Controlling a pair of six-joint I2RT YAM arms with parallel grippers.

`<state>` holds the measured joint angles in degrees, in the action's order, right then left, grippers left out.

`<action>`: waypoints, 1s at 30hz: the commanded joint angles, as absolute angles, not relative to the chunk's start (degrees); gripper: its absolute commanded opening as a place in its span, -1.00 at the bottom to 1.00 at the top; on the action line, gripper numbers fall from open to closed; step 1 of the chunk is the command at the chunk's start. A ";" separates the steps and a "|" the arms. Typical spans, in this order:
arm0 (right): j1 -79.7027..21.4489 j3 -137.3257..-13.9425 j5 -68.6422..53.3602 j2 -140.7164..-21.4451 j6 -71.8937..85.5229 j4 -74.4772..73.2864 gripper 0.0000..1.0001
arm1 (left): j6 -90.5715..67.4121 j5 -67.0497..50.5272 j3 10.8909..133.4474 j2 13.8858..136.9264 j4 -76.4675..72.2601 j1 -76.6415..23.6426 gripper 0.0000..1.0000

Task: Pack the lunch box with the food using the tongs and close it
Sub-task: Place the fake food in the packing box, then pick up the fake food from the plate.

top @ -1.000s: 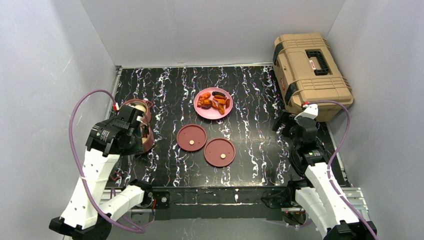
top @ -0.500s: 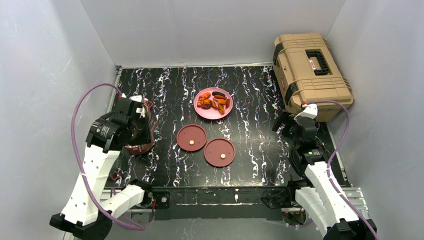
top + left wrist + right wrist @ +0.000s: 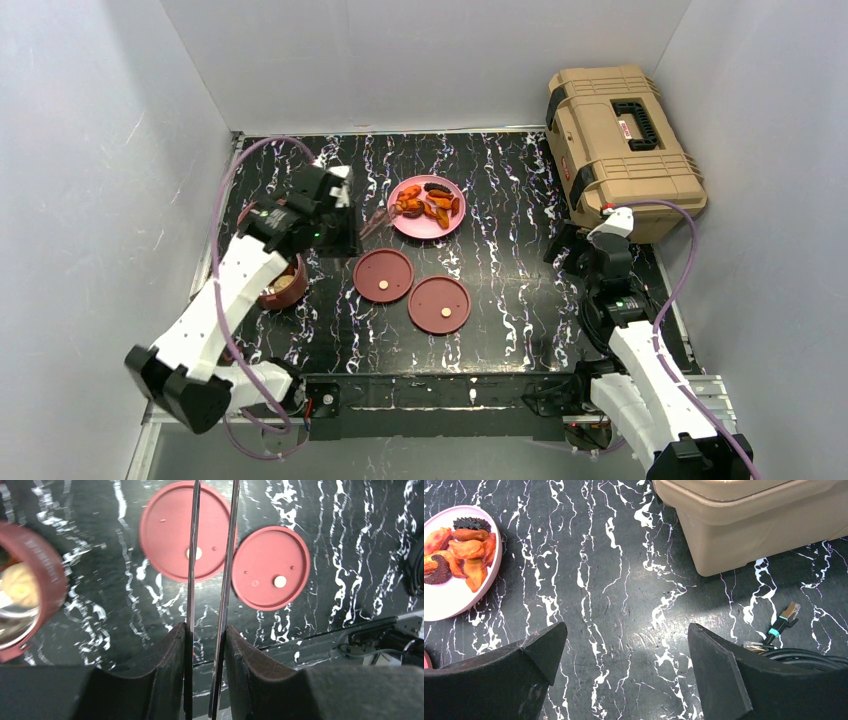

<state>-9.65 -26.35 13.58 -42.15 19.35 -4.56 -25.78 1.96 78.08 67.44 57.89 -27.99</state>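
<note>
The left gripper (image 3: pixel 205 630) is clamped on the tongs (image 3: pixel 192 580). Both thin arms stick out between its jaws, over two lids (image 3: pixel 383 275) in the middle of the table (image 3: pixel 500 180). One plate (image 3: pixel 420 228) of food (image 3: pixel 428 203) sits near the back edge. Two bowls sit at the left edge. The right gripper (image 3: pixel 626 630) has its jaws wide apart, holding nothing.

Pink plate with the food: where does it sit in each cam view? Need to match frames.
Top external: pink plate at the middle of the table, toward the back.
Left wrist: not in it.
Right wrist: upper left, cut by the picture's edge.
Shared landmark: the black marbled table, seen in all three views.
</note>
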 commanded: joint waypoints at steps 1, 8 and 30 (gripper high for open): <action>-9.58 -27.07 14.67 -42.19 19.07 -2.71 1.00 | -27.82 0.33 79.90 72.60 50.95 -33.06 -0.39; -9.58 -27.03 14.46 -42.07 19.09 -2.51 1.00 | -31.10 -2.58 82.17 80.14 43.30 -35.37 -0.40; -9.58 -26.81 13.84 -41.18 19.25 -2.81 1.00 | -31.19 2.39 90.69 94.63 41.23 -36.07 -0.33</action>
